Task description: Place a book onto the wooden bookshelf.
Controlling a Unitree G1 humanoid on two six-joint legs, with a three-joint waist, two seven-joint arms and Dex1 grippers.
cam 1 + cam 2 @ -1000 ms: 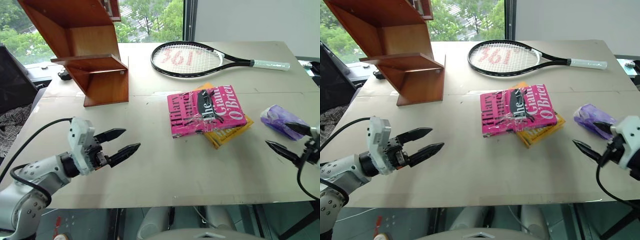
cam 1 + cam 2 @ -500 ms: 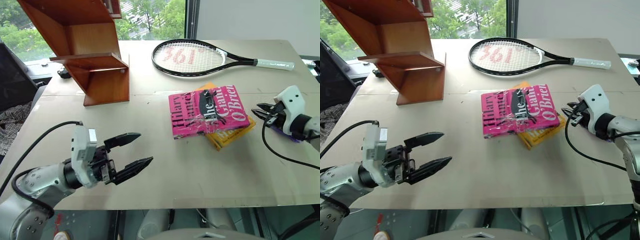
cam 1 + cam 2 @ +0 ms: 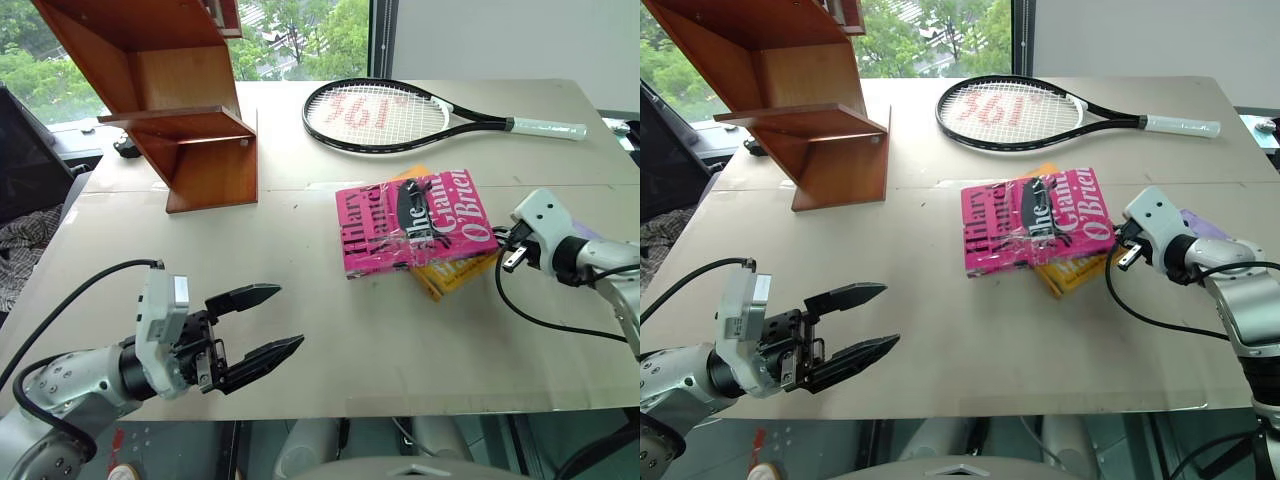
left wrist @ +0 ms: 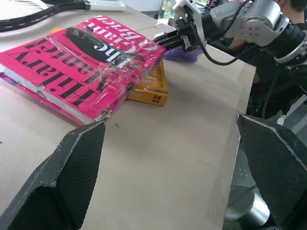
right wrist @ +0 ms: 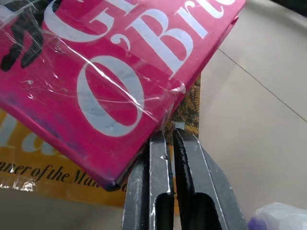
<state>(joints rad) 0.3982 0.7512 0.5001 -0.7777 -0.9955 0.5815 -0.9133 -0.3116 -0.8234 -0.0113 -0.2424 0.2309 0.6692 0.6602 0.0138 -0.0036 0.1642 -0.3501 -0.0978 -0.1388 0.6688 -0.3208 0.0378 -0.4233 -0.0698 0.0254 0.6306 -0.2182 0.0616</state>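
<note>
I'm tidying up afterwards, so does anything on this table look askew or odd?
The pink book lies skewed across the yellow book, covering most of it. The right gripper, fingers shut and empty, sits at the pink book's corner.

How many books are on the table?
2: the pink book lies on top, the yellow-orange book sticks out underneath it. No others show, though the pile could hide something.

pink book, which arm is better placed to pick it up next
Right. The right gripper has its shut fingers at the pink book's edge, while the left gripper hangs open over bare table, far from it.
</note>
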